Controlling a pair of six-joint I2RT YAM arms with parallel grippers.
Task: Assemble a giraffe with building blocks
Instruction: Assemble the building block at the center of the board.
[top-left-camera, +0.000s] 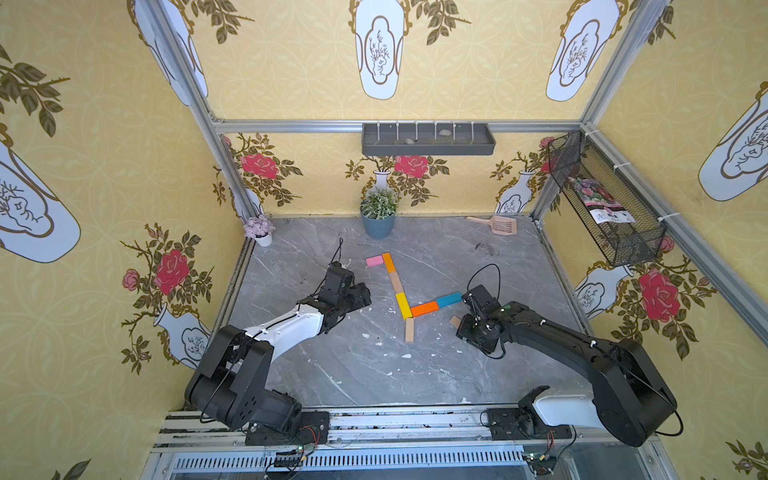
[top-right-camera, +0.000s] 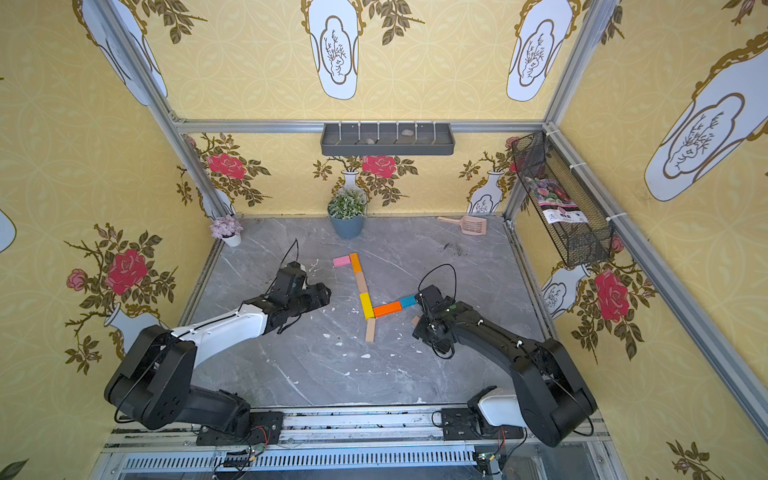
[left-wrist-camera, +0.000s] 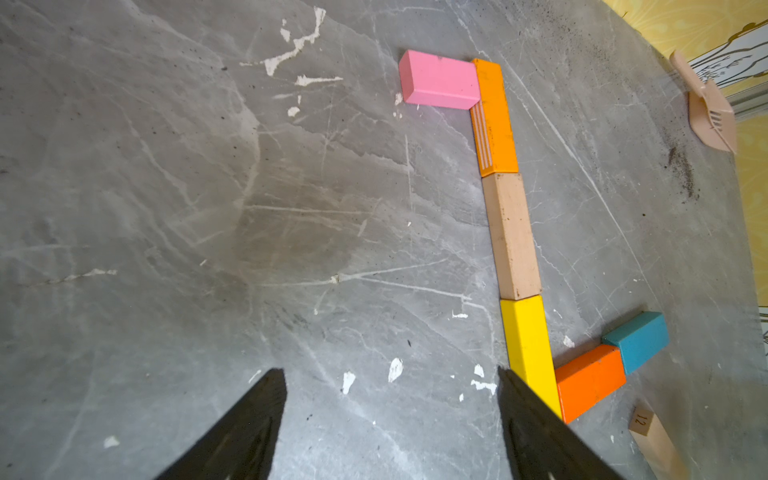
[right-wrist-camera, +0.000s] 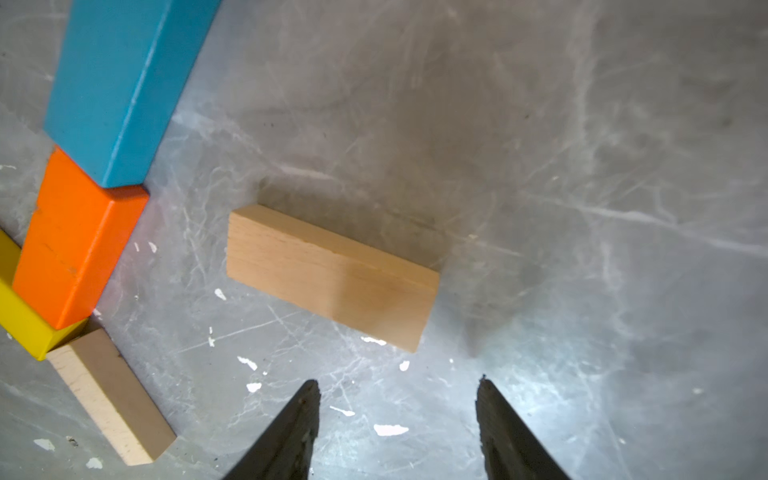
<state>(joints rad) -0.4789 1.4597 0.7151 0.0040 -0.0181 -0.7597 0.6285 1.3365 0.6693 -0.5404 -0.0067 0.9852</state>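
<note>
My left gripper (left-wrist-camera: 390, 372) and right gripper (right-wrist-camera: 397, 380) gaped empty. Reaching for the loose tan block (right-wrist-camera: 332, 276) risked nudging the blue block (right-wrist-camera: 120, 83).

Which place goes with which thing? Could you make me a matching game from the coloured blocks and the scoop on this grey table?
Things:
1. pink wooden block
2. blue wooden block
3. loose tan wooden block
4. peach plastic scoop

Places:
A. by the back wall
B. close to the body row, touching nothing
C. far end of the neck
D. outer end of the body row

Pairs: 1-C, 2-D, 3-B, 4-A
</note>
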